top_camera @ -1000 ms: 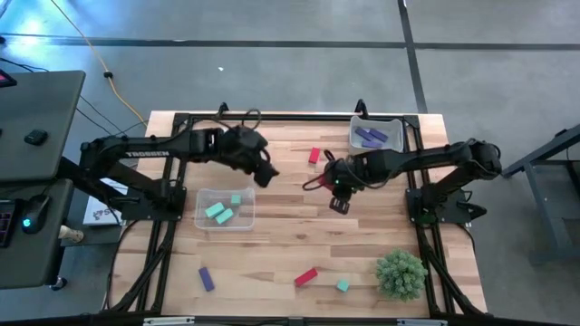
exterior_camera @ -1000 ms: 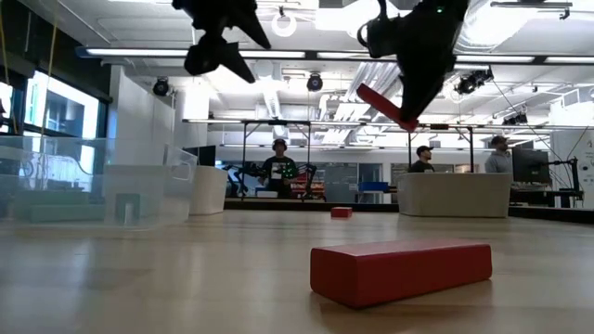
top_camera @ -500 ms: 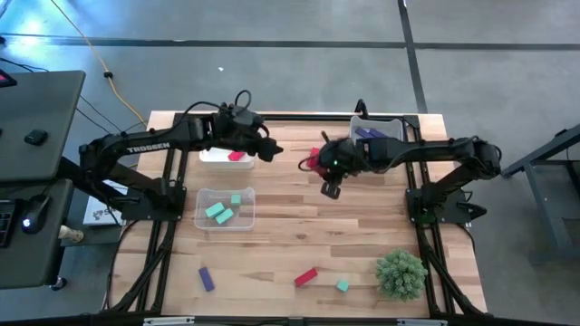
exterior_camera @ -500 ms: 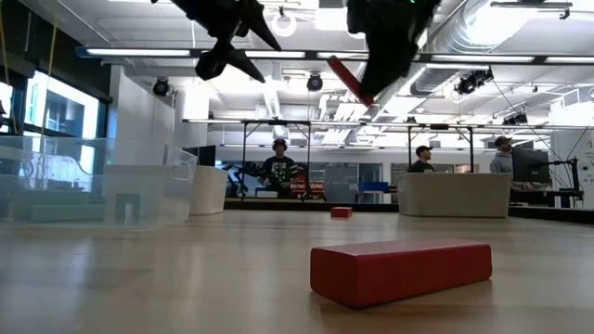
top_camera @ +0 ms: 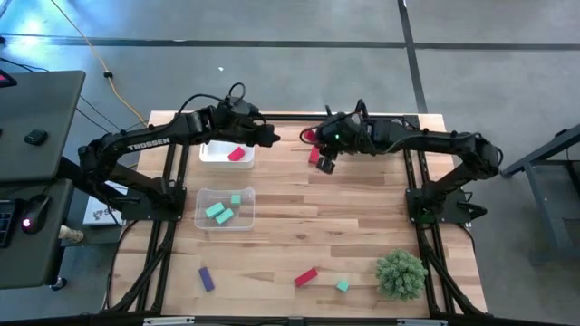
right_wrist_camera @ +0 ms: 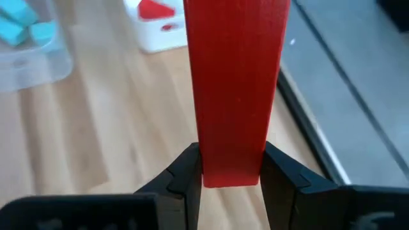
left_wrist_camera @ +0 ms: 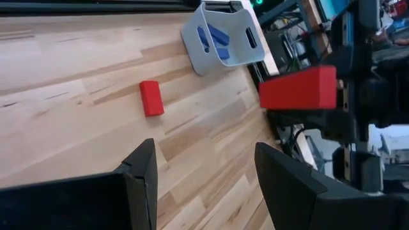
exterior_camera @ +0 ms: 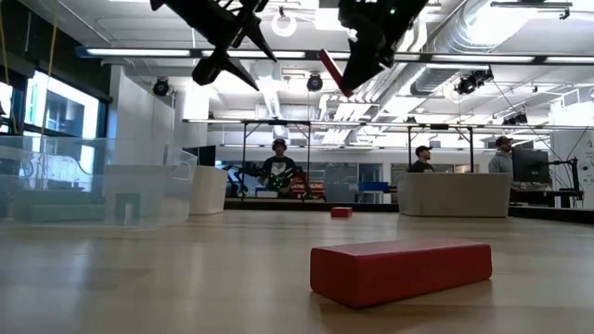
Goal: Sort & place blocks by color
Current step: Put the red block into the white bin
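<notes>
The right gripper (right_wrist_camera: 231, 182) is clamped on the lower end of a red bar (right_wrist_camera: 235, 83), most of which sticks out past the fingers. Seen from above, it hangs over the far middle of the table (top_camera: 299, 217), with the bar's red just showing beside it (top_camera: 309, 136). The left gripper (left_wrist_camera: 204, 169) stands open and empty nearby, just past the far right corner of the white bin (top_camera: 217, 154) that already holds a red piece (top_camera: 237, 154).

Farther out lie a loose red block (top_camera: 314, 156) just under the right arm, the clear bin (top_camera: 225, 209) with teal blocks (top_camera: 217, 213), the grey bin with purple ones (left_wrist_camera: 217, 39), and near the front edge a purple block (top_camera: 206, 278), another red bar (top_camera: 305, 276) and a teal cube (top_camera: 343, 285).

The risks, as I judge them: the bar is held by one end only (a long lever), so a quick swing could twist it loose; and the two arms sit close, so a crossing toward the white bin could bump them.
</notes>
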Available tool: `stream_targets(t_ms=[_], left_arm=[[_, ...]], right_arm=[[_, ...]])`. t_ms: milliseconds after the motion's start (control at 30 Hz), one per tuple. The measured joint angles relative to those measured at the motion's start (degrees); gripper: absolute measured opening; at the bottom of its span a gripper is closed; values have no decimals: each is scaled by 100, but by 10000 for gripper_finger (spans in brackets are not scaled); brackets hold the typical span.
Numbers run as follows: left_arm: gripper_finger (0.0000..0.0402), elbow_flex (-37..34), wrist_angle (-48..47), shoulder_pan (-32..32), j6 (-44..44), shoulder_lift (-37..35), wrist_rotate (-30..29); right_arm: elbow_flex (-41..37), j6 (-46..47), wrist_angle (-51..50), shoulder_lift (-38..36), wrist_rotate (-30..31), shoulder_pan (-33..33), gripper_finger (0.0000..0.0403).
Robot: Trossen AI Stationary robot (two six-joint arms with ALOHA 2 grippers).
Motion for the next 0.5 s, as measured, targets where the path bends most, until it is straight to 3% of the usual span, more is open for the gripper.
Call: stream_targets(t_ms=[500], left_arm=[[172, 0, -6, 0, -292, 0, 4]], right_arm=[[0, -160, 694, 628, -423, -212, 99]])
